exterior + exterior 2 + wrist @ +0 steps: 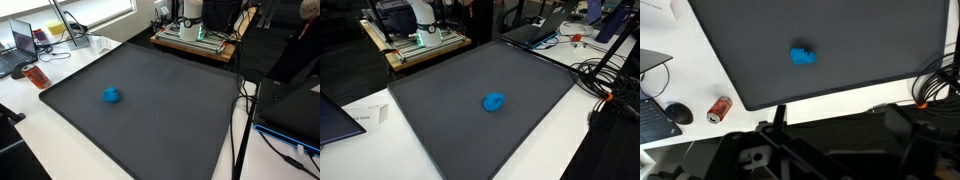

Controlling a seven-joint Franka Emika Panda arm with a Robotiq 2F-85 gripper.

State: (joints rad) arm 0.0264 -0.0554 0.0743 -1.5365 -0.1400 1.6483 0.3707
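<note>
A small crumpled blue object (112, 96) lies alone on a large dark grey mat (160, 125) that covers most of a white surface (60, 135). In both exterior views it sits a little off the mat's middle (495, 102), and in the wrist view it shows from high above (802, 56), well apart from every edge. The end effector shows at the bottom of the wrist view; its jaws stand wide apart and the blue object lies free of it. The arm's white base (190, 12) rises from a wooden stand beyond the far edge of the mat. Off the mat, 1 red can (719, 108) stands upright on the white surface near a black mouse (678, 113) and an open laptop (22, 42). Black cables (605, 85) trail over the surface beside the mat, and a white slip of paper (365, 118) rests near a corner. The room is a cluttered lab or office.
</note>
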